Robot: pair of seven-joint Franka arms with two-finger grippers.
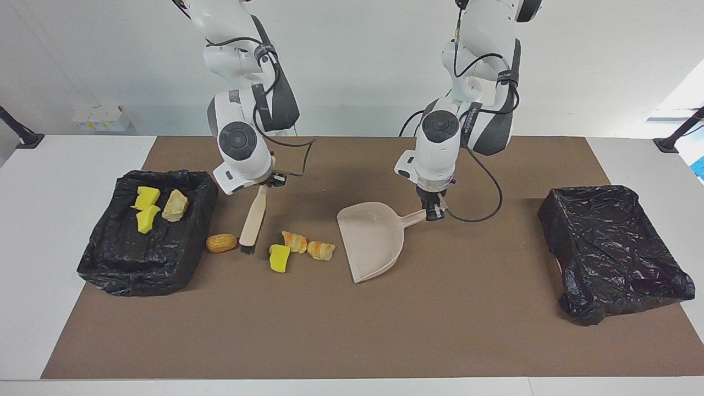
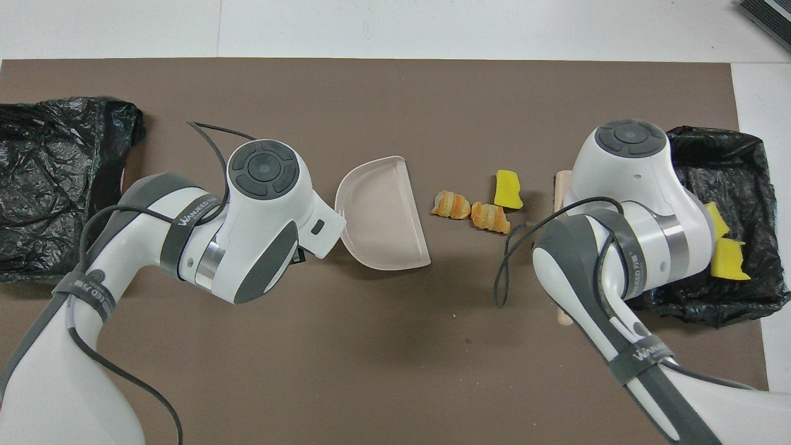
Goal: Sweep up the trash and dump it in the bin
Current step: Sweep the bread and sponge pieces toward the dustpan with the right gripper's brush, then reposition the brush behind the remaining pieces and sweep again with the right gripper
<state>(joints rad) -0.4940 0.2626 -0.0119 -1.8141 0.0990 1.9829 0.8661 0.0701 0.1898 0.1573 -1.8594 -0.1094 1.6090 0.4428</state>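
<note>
Facing view shows the trash split: four scraps lie loose on the desk mat, a yellow sponge chunk (image 1: pixel 279 258) touching two bread lumps (image 1: pixel 308 246) just beside the dustpan (image 1: pixel 372 240) mouth, and one tan lump (image 1: pixel 221 242) near the bin (image 1: pixel 144 234) toward the right arm's end. Three more sit in that bin: two yellow, one tan. That makes seven scraps, two bins, one brush, one dustpan.

Sweeping looks half done. The right gripper (image 1: pixel 266 184) has its jaws pinching the brush (image 1: pixel 253 220) handle, bristles between tan lump and sponge. The left gripper (image 1: pixel 434 212) pinches the dustpan handle and waits. Next, I'd guess, the brush must get round the stray lump and push everything into the pan.
</note>
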